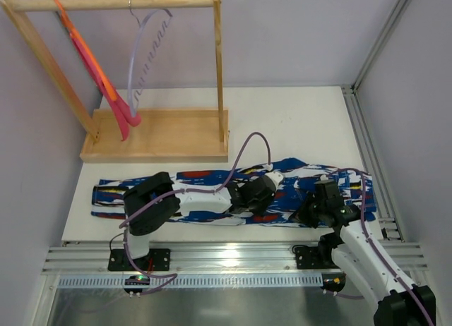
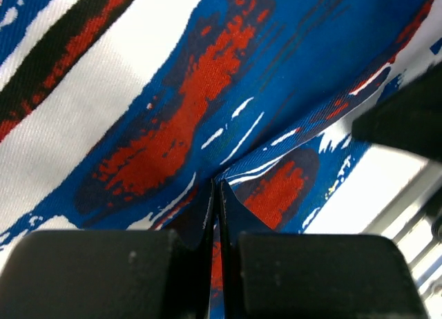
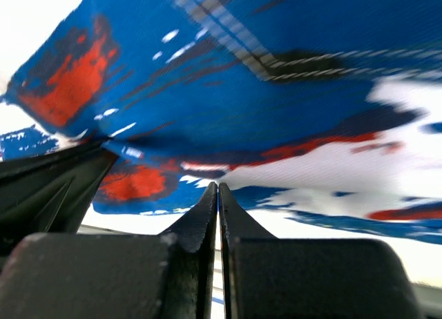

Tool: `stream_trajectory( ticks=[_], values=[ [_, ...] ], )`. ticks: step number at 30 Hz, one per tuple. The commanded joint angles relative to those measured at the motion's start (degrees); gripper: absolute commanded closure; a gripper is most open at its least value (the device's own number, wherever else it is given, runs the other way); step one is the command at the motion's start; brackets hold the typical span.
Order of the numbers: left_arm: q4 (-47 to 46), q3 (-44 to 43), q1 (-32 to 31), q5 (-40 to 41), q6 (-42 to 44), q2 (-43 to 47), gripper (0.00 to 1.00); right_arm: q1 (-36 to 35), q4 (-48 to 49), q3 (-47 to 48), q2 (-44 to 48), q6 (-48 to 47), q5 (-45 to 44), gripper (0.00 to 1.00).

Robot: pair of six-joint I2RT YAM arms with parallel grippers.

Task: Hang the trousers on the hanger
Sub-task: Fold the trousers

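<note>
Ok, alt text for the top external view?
Blue, white, red and black printed cloth trousers lie flat across the table, left gripper on their middle, right gripper near their right end. A pale lavender plastic hanger hangs on the wooden rack behind.

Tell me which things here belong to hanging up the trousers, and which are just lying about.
For the job: the trousers, spread on the table; the pale hanger, hooked on the wooden rack's rail; the rack itself.
Just about: the orange hanger; the pink-red cloth on it.
</note>
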State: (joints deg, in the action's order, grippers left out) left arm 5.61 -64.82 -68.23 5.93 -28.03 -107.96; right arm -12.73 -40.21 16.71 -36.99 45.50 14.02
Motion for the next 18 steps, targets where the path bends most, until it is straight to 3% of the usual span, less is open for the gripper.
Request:
stream_trajectory(
  ticks=[1, 9, 15, 18],
  values=[
    [-3.0, -3.6, 1.9, 0.0, -1.1, -2.8, 0.99, -1.1, 6.8, 0.9, -1.6, -0.1, 1.4, 0.96],
    [-3.2, -6.5, 6.7, -3.0, -2.0, -4.7, 1.0, -1.2, 7.9, 4.9, -8.8, -3.1, -3.6, 0.96],
    [-4.5, -6.6, 7.1, -7.4, -1.7, -3.9, 0.99, -1.2, 19.4, -0.4, -7.7, 1.9, -6.8, 0.96],
    [-3.6, -5.6, 7.1, -6.8, -1.3, -0.9, 1.0, -1.2, 20.1, -1.1, -10.1, 2.4, -9.9, 0.96]
  ],
)
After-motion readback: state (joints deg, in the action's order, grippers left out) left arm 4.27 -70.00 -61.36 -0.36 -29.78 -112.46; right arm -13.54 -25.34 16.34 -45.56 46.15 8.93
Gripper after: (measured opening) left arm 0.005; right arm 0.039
